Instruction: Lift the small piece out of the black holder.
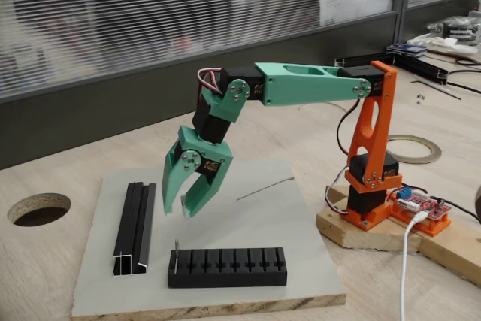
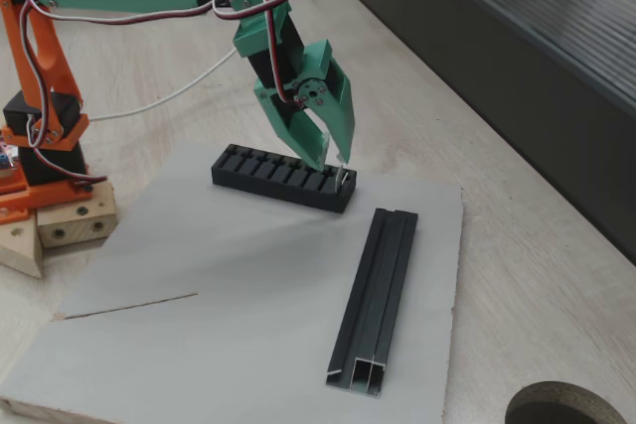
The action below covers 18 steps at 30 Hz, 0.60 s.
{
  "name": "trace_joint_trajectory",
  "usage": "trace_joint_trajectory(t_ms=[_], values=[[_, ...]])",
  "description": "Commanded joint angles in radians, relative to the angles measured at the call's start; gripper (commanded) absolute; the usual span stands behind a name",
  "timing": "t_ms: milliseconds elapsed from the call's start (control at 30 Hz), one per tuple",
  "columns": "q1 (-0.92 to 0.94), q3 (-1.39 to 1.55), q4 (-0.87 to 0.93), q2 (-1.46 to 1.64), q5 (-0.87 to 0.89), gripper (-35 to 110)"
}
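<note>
The black holder (image 1: 229, 267) (image 2: 278, 178) lies on the grey board near its front edge in a fixed view. The small piece (image 1: 176, 255) (image 2: 340, 179), a thin grey pin, stands upright in the slot at the holder's end. My green gripper (image 1: 179, 213) (image 2: 333, 160) hangs open just above that end. Its fingertips (image 1: 167, 210) point down, a short gap over the pin's top, and nothing is between them.
A long black channel rail (image 1: 134, 227) (image 2: 376, 300) lies on the board beside the holder's pin end. A thin slit runs into the board from its edge. The orange arm base (image 1: 372, 186) stands on a wooden block. A round hole (image 1: 37, 208) is cut in the table.
</note>
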Motion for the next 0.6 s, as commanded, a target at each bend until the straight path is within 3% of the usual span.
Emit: trace_joint_trajectory(t_ms=[0,567], values=[[-0.034,-0.003,0.002,0.011,0.127,26],[-0.061,0.0,-0.006,0.009,0.178,27]])
